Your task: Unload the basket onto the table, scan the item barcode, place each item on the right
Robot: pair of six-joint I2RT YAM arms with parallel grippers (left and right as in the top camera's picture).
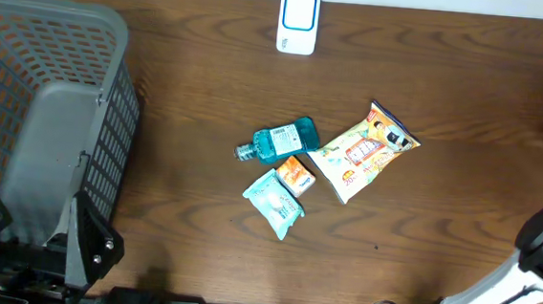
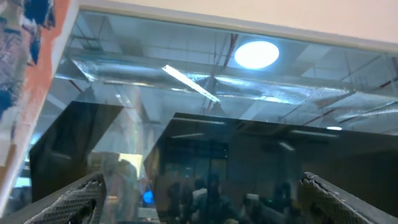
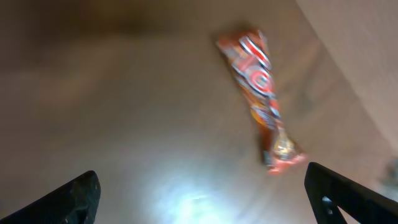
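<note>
Overhead view: snack bag [image 1: 363, 151] flat on the tabletop [image 1: 200, 80], right of centre, just beside a cluster of teal bottle [image 1: 279, 140], small orange box [image 1: 297, 175] and pale packet [image 1: 275, 201] on its left. Long axis slanted, from far-right end to near-left end. White scanner [image 1: 298, 22] at the far edge, well apart from the bag and a little left of it. Grey basket [image 1: 48, 127] over on the left.

From the right wrist, blurred: a different, narrow red packet, ahead of the right tool [image 3: 205, 196] and slightly right of its gap, well apart and untouched. Right tool wide, nothing between the tips. Left tool [image 2: 205, 199] wide and empty too, pointed up at ceiling lights [image 2: 256, 54] rather than at the tabletop.

Judged nearer: right arm [image 1: 522, 265], at the near right corner. Probably calls for reaching left and farther out, turning the wrist square across the bag's slant, then carrying far and left toward the scanner.
</note>
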